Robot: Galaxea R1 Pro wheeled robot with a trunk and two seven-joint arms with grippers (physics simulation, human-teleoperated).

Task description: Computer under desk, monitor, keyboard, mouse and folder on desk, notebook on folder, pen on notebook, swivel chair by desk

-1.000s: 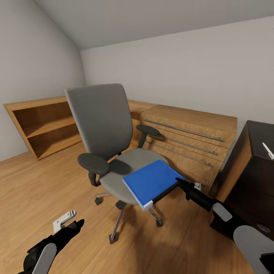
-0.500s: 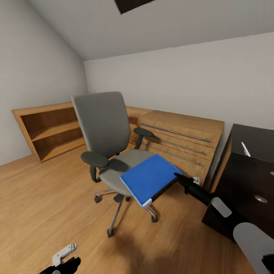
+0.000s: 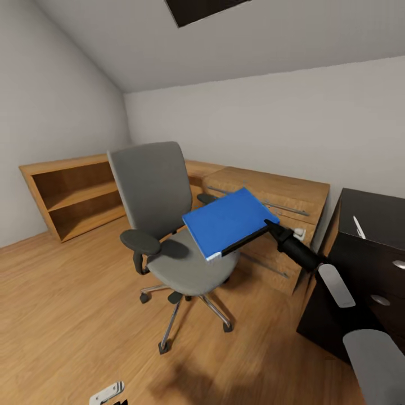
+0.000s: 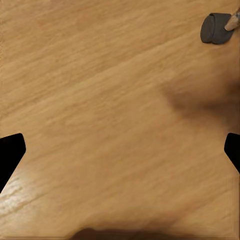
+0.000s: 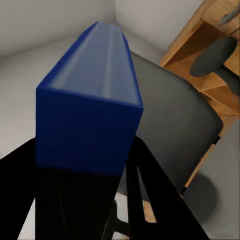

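My right gripper (image 3: pixel 269 226) is shut on one edge of the blue folder (image 3: pixel 228 222) and holds it tilted in the air above the swivel chair's grey seat (image 3: pixel 185 264). In the right wrist view the folder (image 5: pixel 90 100) sits between the black fingers, with the chair's backrest behind it. The black desk (image 3: pixel 374 211) stands at the right, and the pale pen (image 3: pixel 358 226) lies on its top. My left gripper (image 4: pixel 125 145) is open, low over the wooden floor. The monitor, keyboard, mouse, computer and notebook are out of view.
A light wooden shelf unit (image 3: pixel 73 191) stands at the left wall. A wooden dresser with metal rails (image 3: pixel 270 194) fills the corner between chair and desk. A chair castor (image 4: pixel 216 28) lies near my left gripper. Open floor lies in front of the chair.
The folder has come up off the chair's seat in my right gripper. The head view has shifted upward, and my left arm has dropped to its lower edge.
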